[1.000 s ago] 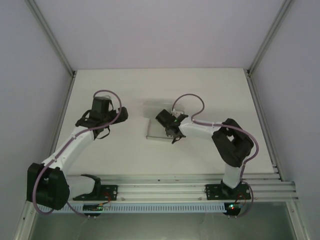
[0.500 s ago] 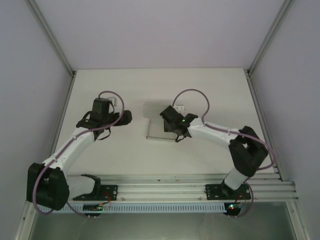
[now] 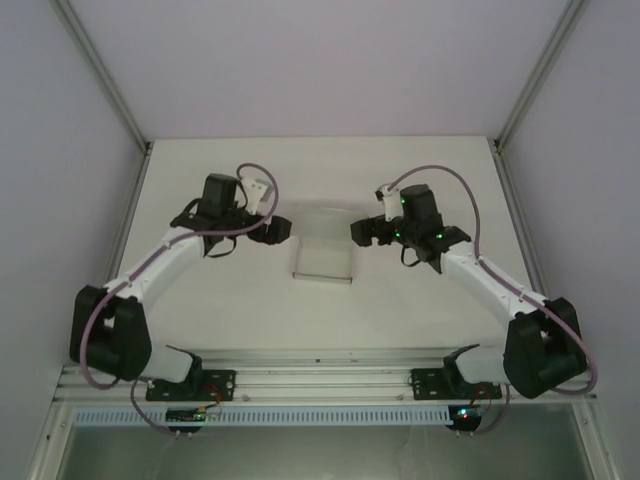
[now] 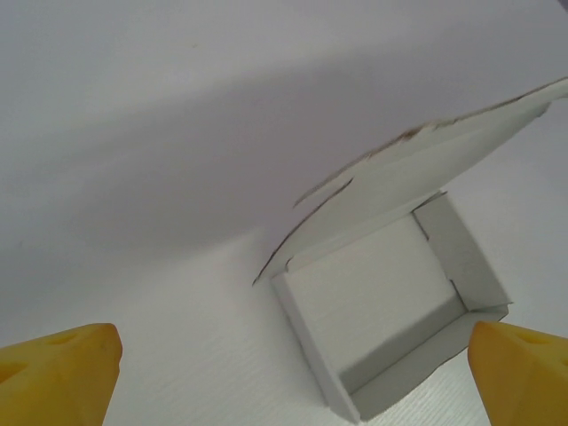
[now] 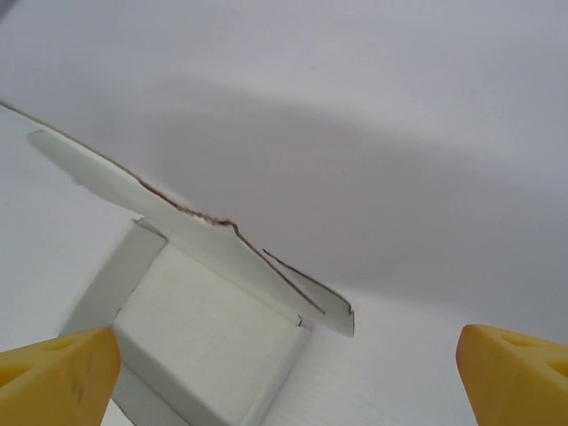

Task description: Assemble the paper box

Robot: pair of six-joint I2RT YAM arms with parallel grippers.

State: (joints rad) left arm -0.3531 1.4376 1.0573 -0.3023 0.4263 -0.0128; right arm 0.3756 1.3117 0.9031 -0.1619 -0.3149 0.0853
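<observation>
The paper box [image 3: 322,260] is a white open tray in the middle of the table, its lid [image 3: 322,218] raised at the far side. My left gripper [image 3: 281,230] hovers just left of it, open and holding nothing. My right gripper [image 3: 361,232] is just right of the box, also open and holding nothing. In the left wrist view the box [image 4: 373,302] lies ahead between the yellow fingertips [image 4: 58,373], with its lid [image 4: 426,169] tilted up. The right wrist view has the box [image 5: 204,346] low on the left under its slanted lid [image 5: 177,222], in front of the open gripper [image 5: 284,382].
The white table [image 3: 200,310] is walled in by pale panels on three sides. An aluminium rail [image 3: 320,380] with both arm bases runs along the near edge. A purple cable [image 3: 450,180] loops over each wrist.
My right gripper opened, let go of the box and drew back to the right. The left arm swung right, closer to the box's left side.
</observation>
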